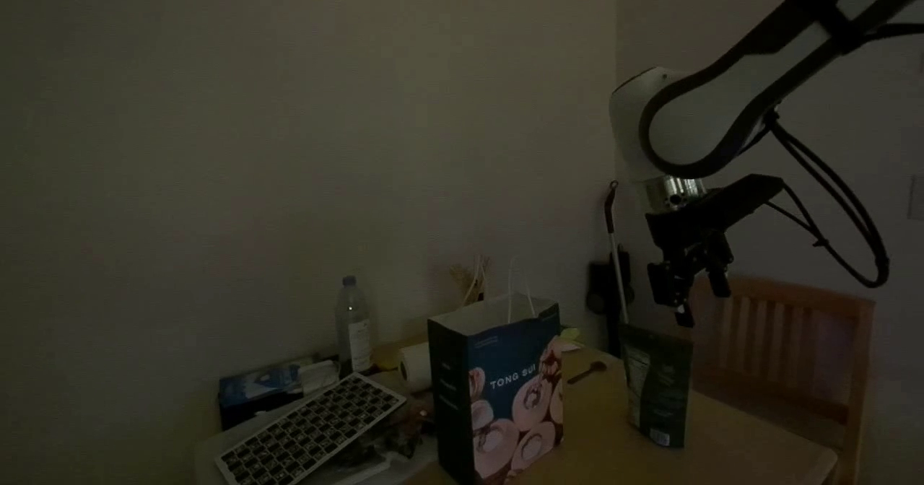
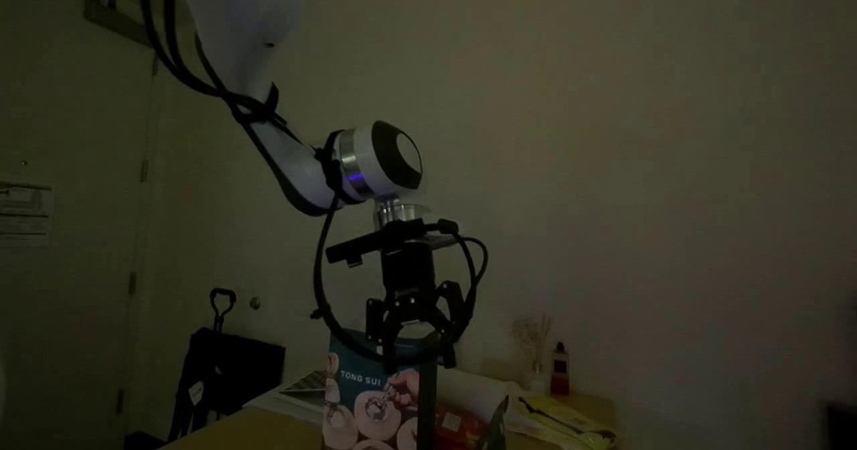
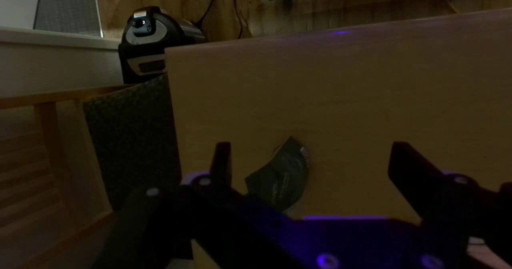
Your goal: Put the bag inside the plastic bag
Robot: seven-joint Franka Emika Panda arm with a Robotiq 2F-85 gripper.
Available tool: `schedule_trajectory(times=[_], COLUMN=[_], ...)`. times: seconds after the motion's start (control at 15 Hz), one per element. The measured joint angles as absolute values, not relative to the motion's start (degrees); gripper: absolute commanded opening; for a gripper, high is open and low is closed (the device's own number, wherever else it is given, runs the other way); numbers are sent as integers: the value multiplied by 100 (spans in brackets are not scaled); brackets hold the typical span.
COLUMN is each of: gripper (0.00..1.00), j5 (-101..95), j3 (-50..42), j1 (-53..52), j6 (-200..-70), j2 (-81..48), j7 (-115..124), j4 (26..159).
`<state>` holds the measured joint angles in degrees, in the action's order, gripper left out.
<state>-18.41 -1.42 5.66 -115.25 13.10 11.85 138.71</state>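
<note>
My tool (image 3: 311, 151) has its fingers (image 3: 221, 163) standing wide apart, directed downward over the tabletop (image 3: 360, 101). In an exterior view I record the pouch (image 1: 658, 387), dark green, upright on the tabletop, a fingertip showing just above its top edge, a pale label near its base. In the wrist view it appears between the fingers, nearer one of them and clear of both. It is outside the carrier (image 1: 505, 384) and well apart from it. Spoon (image 1: 589, 372): dark, lying on the tabletop, seen between pouch and carrier and farther back. Carrier: upright, mouth uncovered at the top, pale handles raised, front printed TONG SUI over pinkish round shapes, legible in both exterior views. Chair (image 1: 794, 326): wooden, slat-backed, at the tabletop's edge near the pouch. On the carrier's side away from the pouch I note a panel (image 1: 310, 427) with a dark grid, lying aslant; farther back, a white roll (image 1: 415, 366) and a capped bottle (image 1: 352, 337), near the wall (image 1: 289, 146).
</note>
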Motion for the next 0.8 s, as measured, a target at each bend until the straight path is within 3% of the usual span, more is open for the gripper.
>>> schedule_trajectory(times=[0.8], gripper=[100], j5=[-1693], j3=[-345], j1=[638], j6=[-11521], j2=[211], j7=[597], j4=[13074])
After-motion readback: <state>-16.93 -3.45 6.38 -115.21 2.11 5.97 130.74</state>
